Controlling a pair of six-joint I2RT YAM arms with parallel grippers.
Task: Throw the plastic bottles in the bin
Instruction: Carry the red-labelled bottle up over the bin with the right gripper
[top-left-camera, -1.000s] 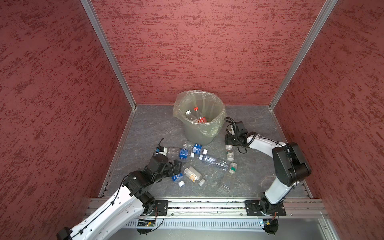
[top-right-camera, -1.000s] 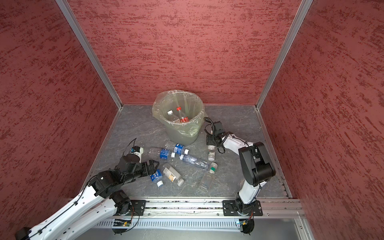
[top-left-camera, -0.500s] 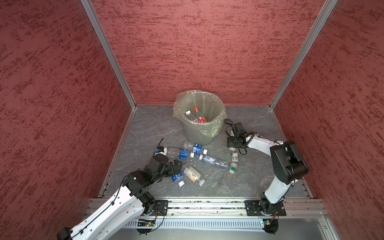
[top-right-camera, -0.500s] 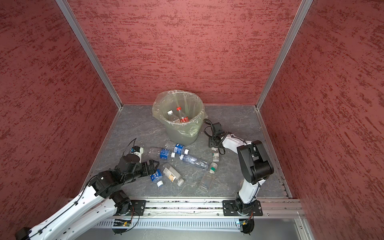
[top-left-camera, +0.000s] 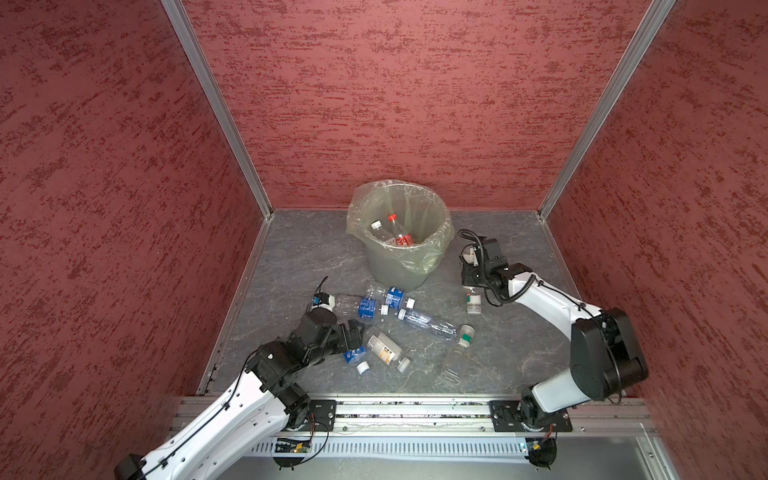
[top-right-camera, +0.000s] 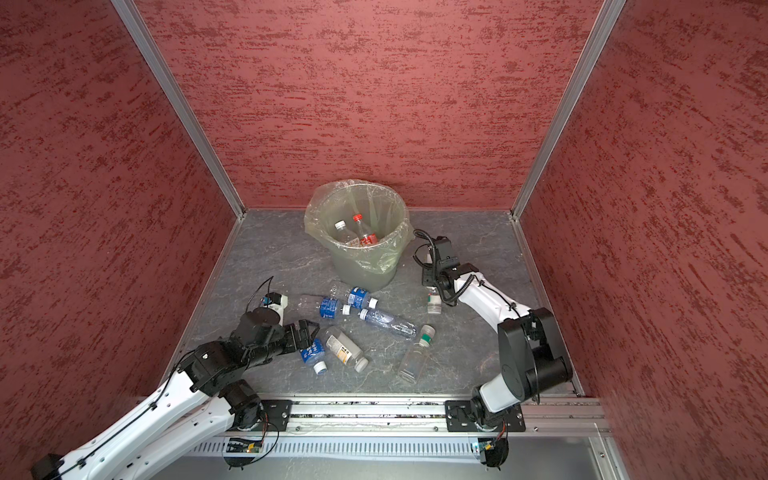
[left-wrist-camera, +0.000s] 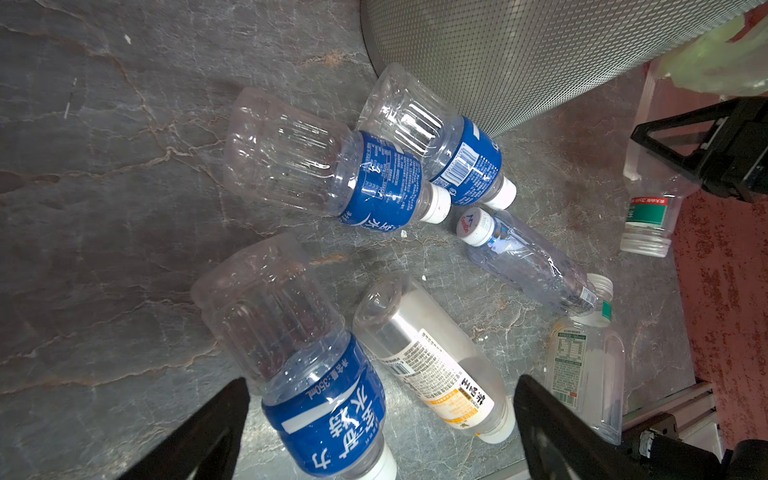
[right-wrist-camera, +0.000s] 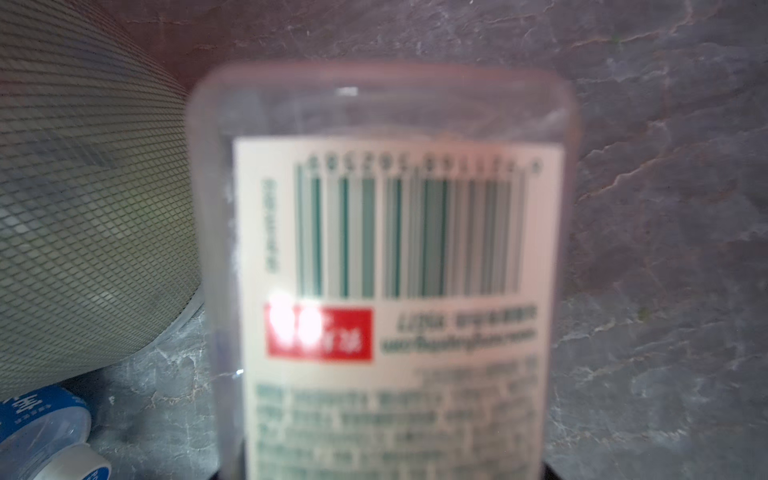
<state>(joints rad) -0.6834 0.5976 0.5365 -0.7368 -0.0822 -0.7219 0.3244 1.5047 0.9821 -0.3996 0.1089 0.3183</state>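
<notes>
My left pincer (left-wrist-camera: 382, 380) gapes wide at a clear blue-labelled plastic bottle (left-wrist-camera: 316, 399) on the grey tabletop (top-left-camera: 291, 257); my right pincer (top-left-camera: 471, 289) straddles a clear green-labelled bottle (top-left-camera: 473, 302), and I cannot tell its grip.

The grey marbled desk (top-left-camera: 299, 257) carries the bag-lined bin (top-left-camera: 395, 270) at its far middle. Plastic bottles (top-left-camera: 426, 323) lie on their sides, scattered just near of it.
</notes>
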